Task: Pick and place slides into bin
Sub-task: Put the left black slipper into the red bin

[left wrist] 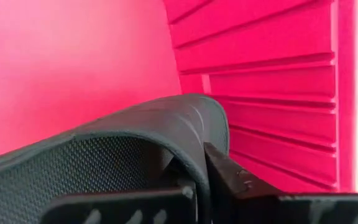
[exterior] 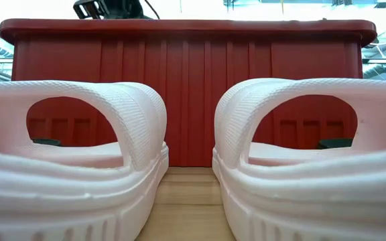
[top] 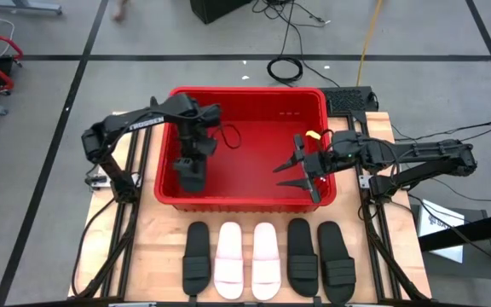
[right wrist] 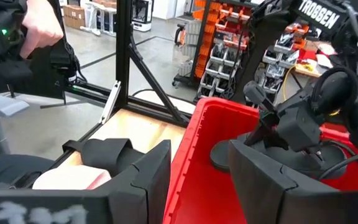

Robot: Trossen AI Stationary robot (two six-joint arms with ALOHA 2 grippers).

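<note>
1. Five slides on table along its front edge, just outside bin's front wall: black, white, white, black, black. Sixth, a black slide, inside bin near its left wall.
2. Left gripper down in bin, clamped on sixth slide's strap. Risk: strap snagging on fingers at release, dragging slide back out on lift. Cause: fingers hooked under strap arch.
3. Right gripper over bin's front-right corner, fingers spread, empty. Risk: clipping bin rim on descent to front row. Cause: row sits tight against front wall.
4. Risk: arm collision over bin. Cause: both grippers sharing same space above it.
5. Risk: nudging neighbours on next pick. Cause: row packed side by side, gaps narrow.
</note>
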